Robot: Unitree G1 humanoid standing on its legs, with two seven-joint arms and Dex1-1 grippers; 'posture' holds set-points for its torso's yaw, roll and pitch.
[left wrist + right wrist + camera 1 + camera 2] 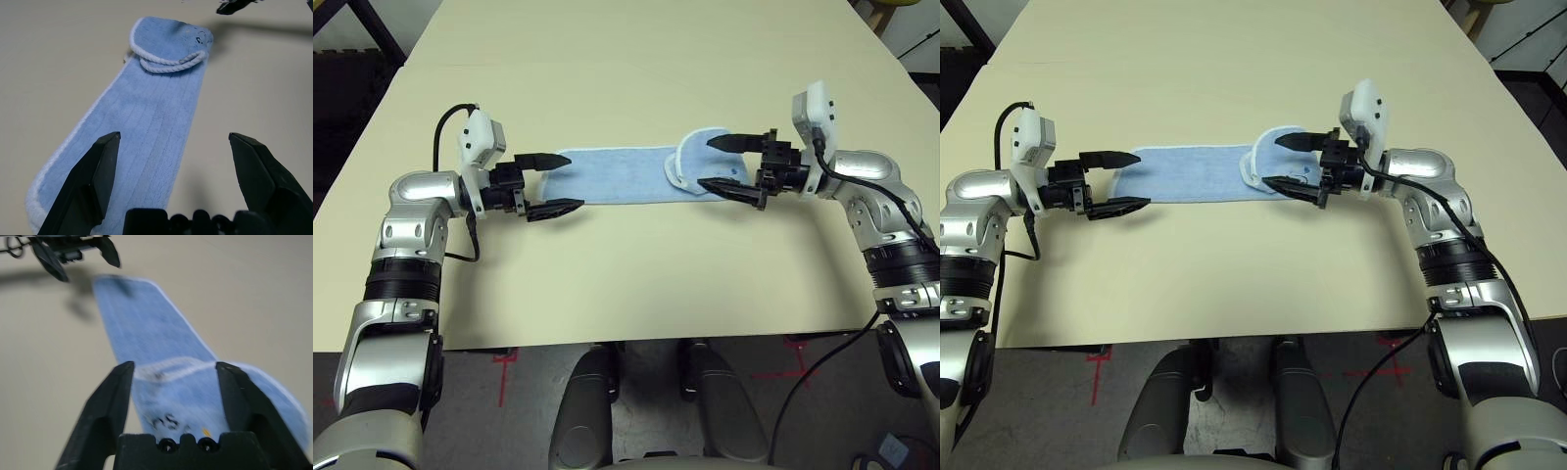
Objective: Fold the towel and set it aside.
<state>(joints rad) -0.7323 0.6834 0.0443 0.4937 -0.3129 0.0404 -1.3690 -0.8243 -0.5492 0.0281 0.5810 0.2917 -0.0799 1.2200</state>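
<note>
The towel (626,176) is laid as a long, narrow band across the middle of the frame in the head views, its long axis running from picture left to picture right between the two hands. It is light blue terry with white stitched edging; its right end has been turned back over itself into a short rounded flap, and a small dark embroidered mark can be made out near that end in the left wrist view. The right hand (724,163) is placed directly over the folded flap, its two black fingers spread apart with the flap between them, nothing being gripped. The left hand (551,183) is held just beside the towel's left end, its fingers likewise parted and empty, one fingertip over the cloth's corner and the other beside its near edge. Both hands are thus equally close to their own ends, and the next fold is judged to run along the long axis, one end being carried toward the other. The pale tabletop (626,284) is otherwise unoccupied around the towel.
</note>
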